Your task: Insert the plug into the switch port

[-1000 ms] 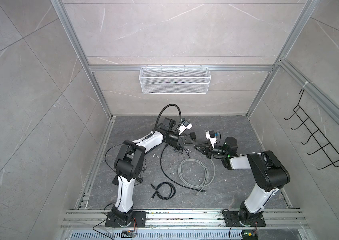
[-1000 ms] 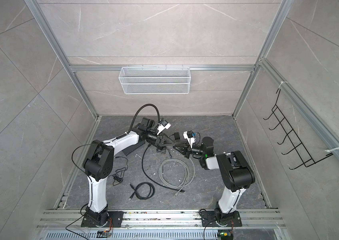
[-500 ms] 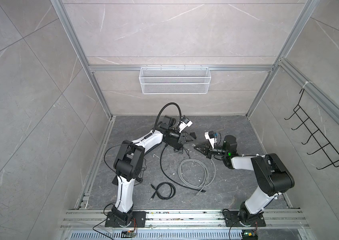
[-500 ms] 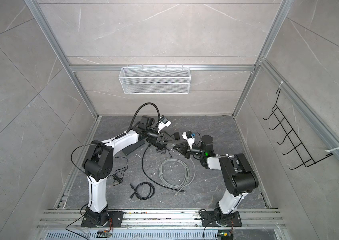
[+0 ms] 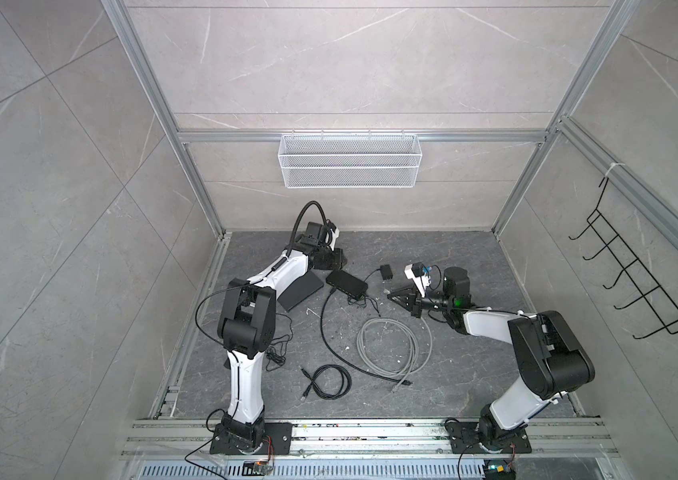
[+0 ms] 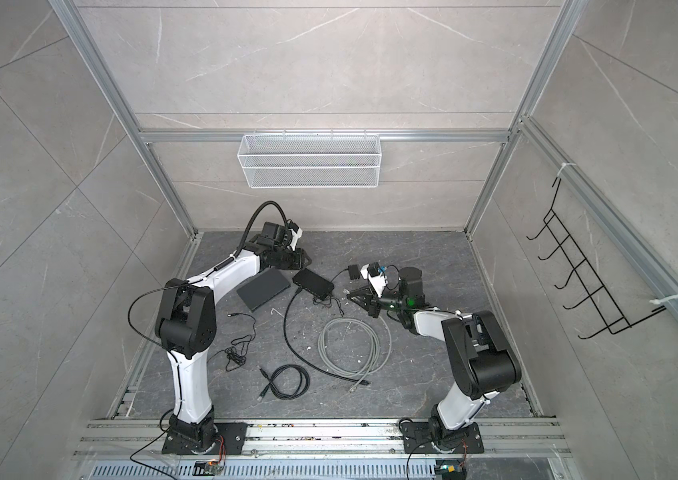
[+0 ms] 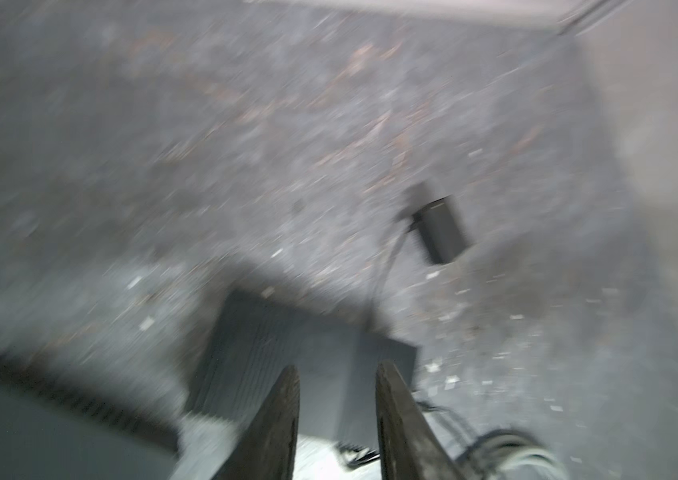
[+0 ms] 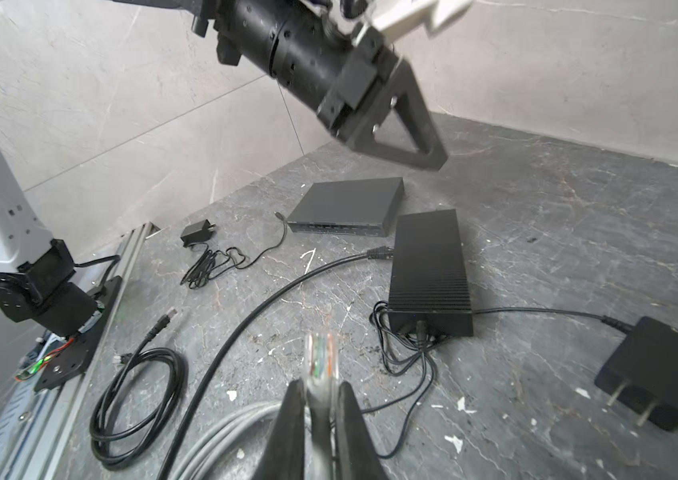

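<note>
since the left gripper [image 5: 339, 259] had let go and drawn off toward the back wall [image 5: 350, 83], the ribbed black box [image 5: 347, 284] it had been down on a second earlier lay fully uncovered in both top views. its jaws, only slightly open a second before, stood apart in the left wrist view with nothing between them, though that view was smeared by motion. the right gripper [image 8: 320, 384] had hardly shifted: it stayed clenched on the clear plug [image 8: 320, 357] of the grey cable [image 8: 229, 432], coloured wires showing through the plug, its tip jutting past the fingertips, held above the floor [image 8: 557, 232] and touching neither box. the plug pointed roughly at the near end of the ribbed box, where a thin lead from the adapter [image 8: 661, 370] went in; a black cable [image 8: 287, 286] already sat in a port on its long side. a flat grey box [image 8: 350, 199] lay just beside the far end, a row of ports along its facing edge. which of the two was the switch meant could not be told. judgement: the left arm's part looked finished and the approach was clear of it; insertion not yet begun. the next move would fall to the right arm, which would need to face a free port squarely, and the loose box might slide under the push with nothing holding it.
</note>
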Motion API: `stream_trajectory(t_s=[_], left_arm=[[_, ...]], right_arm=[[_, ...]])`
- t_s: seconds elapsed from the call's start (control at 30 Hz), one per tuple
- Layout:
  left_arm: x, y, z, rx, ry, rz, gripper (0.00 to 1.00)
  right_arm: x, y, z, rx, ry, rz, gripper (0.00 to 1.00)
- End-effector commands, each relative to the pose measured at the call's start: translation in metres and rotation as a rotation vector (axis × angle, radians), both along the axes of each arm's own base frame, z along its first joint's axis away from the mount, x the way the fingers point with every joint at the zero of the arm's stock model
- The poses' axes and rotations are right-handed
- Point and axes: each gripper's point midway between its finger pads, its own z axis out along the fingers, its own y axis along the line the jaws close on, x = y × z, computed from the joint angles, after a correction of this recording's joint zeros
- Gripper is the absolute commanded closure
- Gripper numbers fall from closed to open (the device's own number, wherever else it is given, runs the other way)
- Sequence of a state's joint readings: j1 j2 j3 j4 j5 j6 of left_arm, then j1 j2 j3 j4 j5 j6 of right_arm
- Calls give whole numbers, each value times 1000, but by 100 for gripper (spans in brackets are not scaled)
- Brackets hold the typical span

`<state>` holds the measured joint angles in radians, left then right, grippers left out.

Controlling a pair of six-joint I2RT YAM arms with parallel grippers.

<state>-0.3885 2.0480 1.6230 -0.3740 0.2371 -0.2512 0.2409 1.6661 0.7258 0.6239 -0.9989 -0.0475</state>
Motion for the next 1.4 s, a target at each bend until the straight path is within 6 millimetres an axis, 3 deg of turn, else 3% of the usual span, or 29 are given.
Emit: stream_trajectory(t_s=[0.0, 0.23, 0.53, 0.7, 0.83, 1.1, 1.37], left_arm=[[-6, 25, -24, 129, 53, 82, 65], [7, 19, -35, 119, 46, 81, 64], [30, 33, -50, 66, 41, 134, 59], [31, 34, -53, 46, 46, 136, 58], [23, 30, -66, 28, 96, 118, 58], [-2, 2, -74, -137, 247, 45, 59], [-33, -21, -48, -273, 328, 37, 59]], right_arm=[[-1, 7, 6, -36, -32, 2, 90], [-8, 13, 3, -50, -27, 8, 90], [-9, 18, -3, -61, -19, 12, 90], [-8, 20, -3, -61, -19, 17, 90], [-9, 19, -4, -66, -21, 11, 90], [2, 14, -6, -102, 2, -55, 90], [8, 10, -9, -155, 90, -95, 91]])
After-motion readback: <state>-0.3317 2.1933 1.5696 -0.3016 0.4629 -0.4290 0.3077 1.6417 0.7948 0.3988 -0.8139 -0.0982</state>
